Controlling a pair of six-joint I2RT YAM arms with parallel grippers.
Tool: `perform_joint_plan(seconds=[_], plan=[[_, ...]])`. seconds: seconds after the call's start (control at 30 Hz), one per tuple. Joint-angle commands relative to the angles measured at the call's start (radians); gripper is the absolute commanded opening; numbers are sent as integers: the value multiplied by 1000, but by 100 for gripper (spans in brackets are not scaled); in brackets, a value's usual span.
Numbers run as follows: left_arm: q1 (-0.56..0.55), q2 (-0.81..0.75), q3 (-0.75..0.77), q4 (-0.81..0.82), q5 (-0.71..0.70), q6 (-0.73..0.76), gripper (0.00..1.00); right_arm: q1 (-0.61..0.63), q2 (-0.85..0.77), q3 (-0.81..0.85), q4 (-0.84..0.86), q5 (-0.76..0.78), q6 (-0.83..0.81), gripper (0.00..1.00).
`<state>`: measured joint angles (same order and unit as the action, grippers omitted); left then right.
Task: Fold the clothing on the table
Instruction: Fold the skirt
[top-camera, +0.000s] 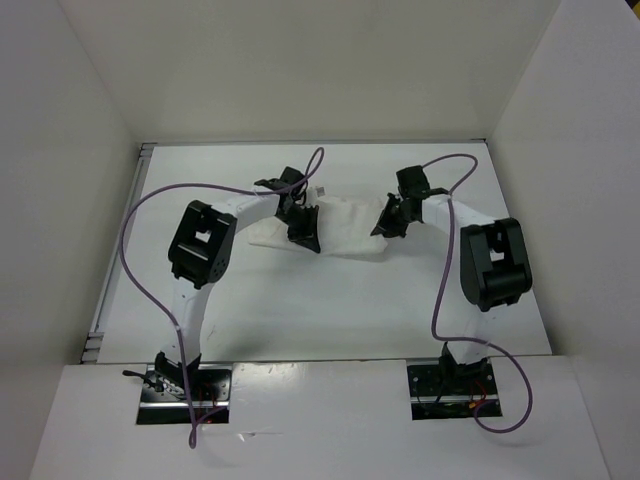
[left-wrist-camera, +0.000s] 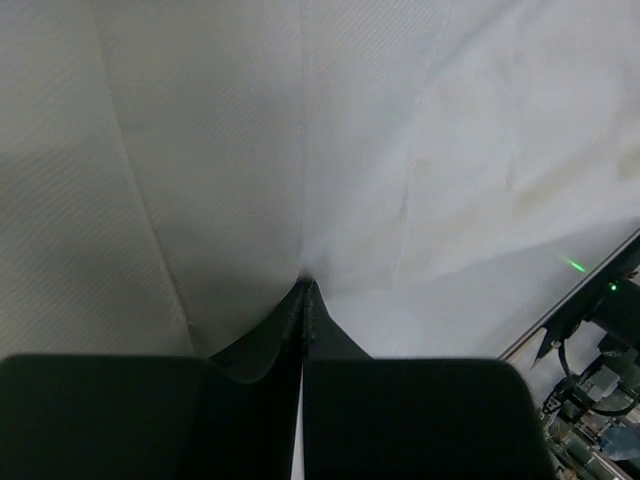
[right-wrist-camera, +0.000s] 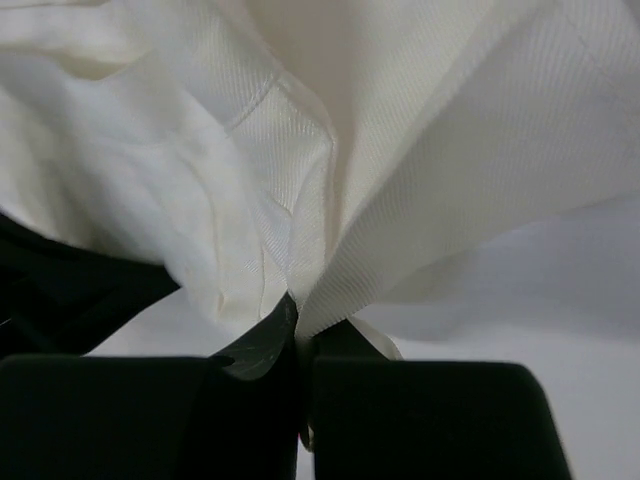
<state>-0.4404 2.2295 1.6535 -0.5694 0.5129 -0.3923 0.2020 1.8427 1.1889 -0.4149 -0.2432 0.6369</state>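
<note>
Crosswise, clothing (top-camera: 346, 226) long axis left-right on table (top-camera: 320, 312), left hand (top-camera: 304, 236) and right hand (top-camera: 386, 226) each pinching it.

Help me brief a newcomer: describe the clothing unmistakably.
On the white table, look at its far middle. The clothing is the rumpled white cloth there, pinched at the middle of its front edge by the black left tool and at its right end by the right tool; it's the only fabric.

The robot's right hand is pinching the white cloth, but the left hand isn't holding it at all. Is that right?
Not quite. The left hand is holding the cloth too: the left wrist view shows it shut on a pinch of the fabric. The right hand is pinching the cloth, as you said.
</note>
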Motion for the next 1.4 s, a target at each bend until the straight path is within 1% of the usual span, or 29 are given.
perform_joint_plan(seconds=[0.0, 0.07, 0.17, 0.2, 0.27, 0.3, 0.33, 0.4, 0.43, 0.47, 0.5, 0.53, 0.57, 0.6, 0.63, 0.7, 0.73, 0.8, 0.83, 0.93, 1.03, 1.17, 1.33, 1.37], plan=[[-37, 56, 12, -21, -113, 18, 1, -7, -166, 47, -90, 24, -19, 0], [-61, 85, 54, -11, -99, 18, 1, -7, -200, 69, -126, 24, -19, 0], [-101, 133, 123, -10, -65, 6, 2, -7, -235, 97, -150, -21, -9, 0], [-125, 145, 179, -21, -41, -3, 2, -7, -250, 97, -150, -33, -9, 0], [-150, 177, 241, -39, -18, -3, 2, -7, -263, 97, -150, -56, 3, 0], [-171, 188, 303, -50, -2, -3, 4, -7, -275, 97, -150, -56, 3, 0], [-172, 197, 325, -50, 7, -3, 4, -7, -275, 97, -150, -68, 3, 0], [-181, 197, 335, -63, 7, -13, 10, -7, -286, 97, -150, -79, 3, 0], [-170, 162, 316, -63, -5, -13, 15, -7, -286, 97, -150, -79, 3, 0], [-158, 139, 299, -63, -5, -23, 23, -7, -286, 97, -150, -79, 3, 0], [-144, 113, 278, -63, -16, -23, 35, -7, -286, 106, -150, -79, 3, 0], [-106, 49, 253, -38, -16, -36, 40, -7, -286, 119, -160, -79, 3, 0], [-86, 15, 205, -38, -16, -46, 42, -7, -286, 133, -174, -70, -8, 0], [-42, -54, 186, -38, -48, -46, 45, -7, -274, 133, -174, -70, -8, 0], [-20, -86, 171, -38, -71, -46, 46, -7, -263, 144, -183, -70, -17, 0], [26, -160, 138, -52, -125, -46, 48, 2, -249, 155, -194, -70, -28, 0], [73, -178, 128, -63, -190, -37, 49, 2, -240, 166, -203, -70, -28, 0], [118, -203, 88, -72, -269, -28, 49, 2, -240, 178, -203, -70, -37, 0], [159, -203, 74, -72, -324, -19, 49, 2, -231, 178, -203, -70, -37, 0], [228, -191, 26, -75, -364, -19, 45, 2, -211, 198, -222, -70, -46, 0], [252, -136, 12, -55, -364, -19, 40, 2, -191, 218, -231, -70, -46, 0], [266, -85, 12, -44, -329, -29, 37, 13, -171, 229, -242, -70, -55, 0], [247, -51, -6, -11, -320, -39, 37, 42, -136, 290, -262, -59, -55, 0], [237, -41, -15, 0, -297, -48, 37, 57, -117, 304, -262, -59, -65, 0]])
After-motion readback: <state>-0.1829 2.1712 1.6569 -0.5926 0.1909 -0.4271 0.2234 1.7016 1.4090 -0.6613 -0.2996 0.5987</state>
